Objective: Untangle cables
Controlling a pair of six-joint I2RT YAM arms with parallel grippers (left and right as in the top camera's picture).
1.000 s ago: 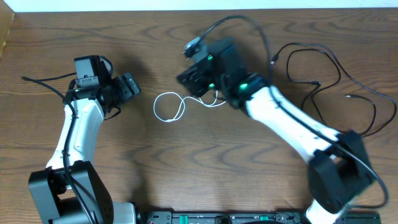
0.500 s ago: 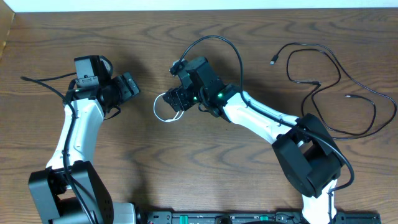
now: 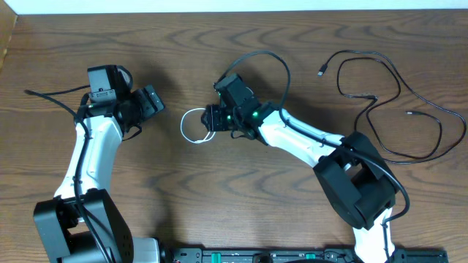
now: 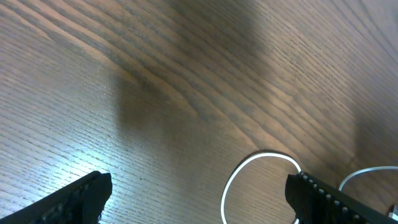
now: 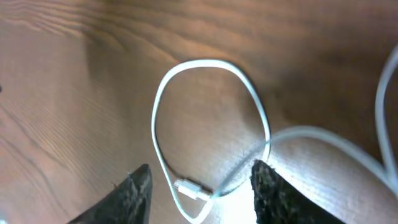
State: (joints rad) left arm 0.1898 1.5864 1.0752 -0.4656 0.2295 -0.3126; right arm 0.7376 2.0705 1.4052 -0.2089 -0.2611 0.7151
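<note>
Cables first: the short thin white cord (image 5: 199, 63) lies in a loop on the brown wood-grain table (image 3: 168, 44), a bit left of the middle. The longer thin black cord (image 3: 365, 52) sprawls way off on the right side, well apart from it. The right gripper (image 5: 202, 186) hangs right over the white loop, jaws released, one on each side of the cord's small white plug (image 5: 189, 190), not pinching it. The left gripper (image 4: 199, 202) is spread wide, grasping nothing, near the loop's left side.
</note>
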